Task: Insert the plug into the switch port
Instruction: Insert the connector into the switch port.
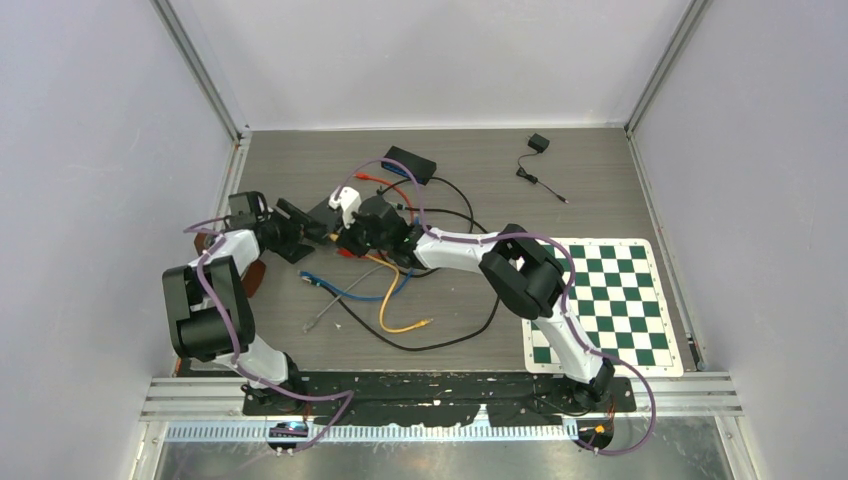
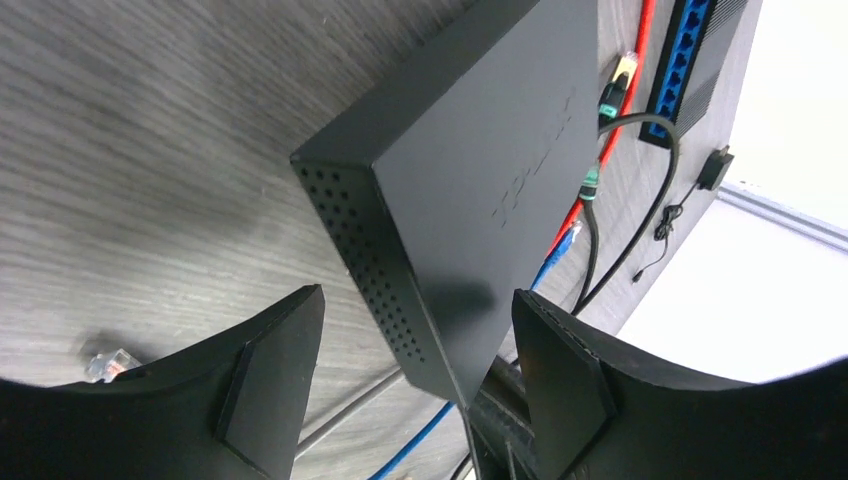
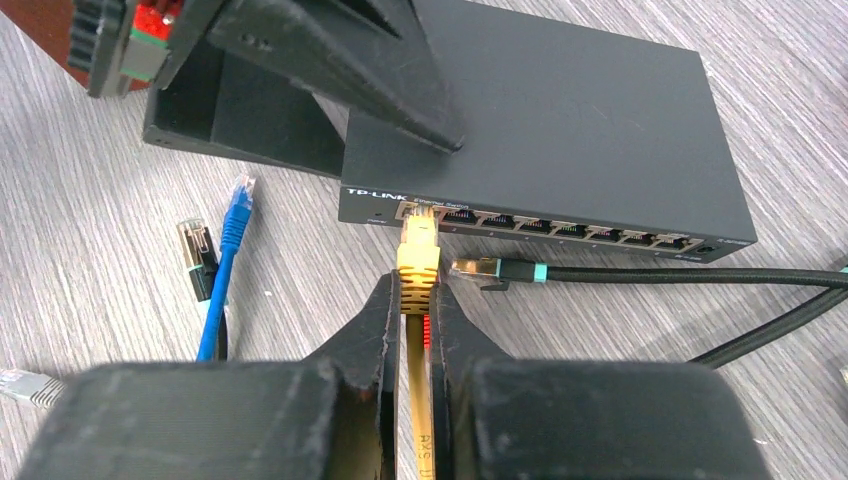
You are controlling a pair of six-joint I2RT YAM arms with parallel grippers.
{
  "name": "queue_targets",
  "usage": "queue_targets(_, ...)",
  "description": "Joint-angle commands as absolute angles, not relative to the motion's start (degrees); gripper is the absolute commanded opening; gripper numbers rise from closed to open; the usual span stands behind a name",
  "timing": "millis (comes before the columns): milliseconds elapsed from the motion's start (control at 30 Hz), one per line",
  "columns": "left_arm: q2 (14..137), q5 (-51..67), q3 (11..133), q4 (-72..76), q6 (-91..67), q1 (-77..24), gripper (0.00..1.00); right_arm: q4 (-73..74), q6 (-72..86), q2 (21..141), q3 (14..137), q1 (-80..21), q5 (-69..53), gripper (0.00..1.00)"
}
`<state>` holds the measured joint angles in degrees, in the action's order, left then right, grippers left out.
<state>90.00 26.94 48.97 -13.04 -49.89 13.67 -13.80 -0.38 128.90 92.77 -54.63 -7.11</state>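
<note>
A black TP-Link switch (image 3: 560,130) lies on the table with its port row facing my right wrist camera. My right gripper (image 3: 412,290) is shut on the ribbed boot of the yellow plug (image 3: 418,245). The plug's tip is at the mouth of the leftmost port (image 3: 415,212). My left gripper (image 2: 415,340) is open and straddles the switch's (image 2: 480,170) left end. One of its fingers (image 3: 340,60) lies over the switch's top. In the top view the two grippers meet at the switch (image 1: 325,215), the left (image 1: 305,228) and the right (image 1: 352,235).
A black cable's teal-banded plug (image 3: 490,270) lies loose in front of the ports. Blue (image 3: 237,205) and black (image 3: 197,255) plugs lie to the left. A second switch with blue ports (image 1: 408,165) sits behind, a power adapter (image 1: 538,143) at back right, a chessboard mat (image 1: 605,300) to the right.
</note>
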Motion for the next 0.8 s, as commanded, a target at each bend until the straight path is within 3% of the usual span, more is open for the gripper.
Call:
queue_targets(0, 90.9, 29.2, 48.6, -5.2, -53.2, 13.9, 0.71, -22.2, 1.4, 122.6, 92.8, -54.7, -8.7, 0.05)
queue_targets(367, 92.4, 31.0, 49.6, -3.0, -53.3, 14.0, 0.55, -22.4, 2.4, 124.2, 93.3, -54.6, -10.5, 0.05)
queue_targets(767, 92.1, 34.6, 48.1, -0.4, -51.9, 14.0, 0.0, -20.0, 0.4, 126.1, 96.1, -54.5, -11.3, 0.05)
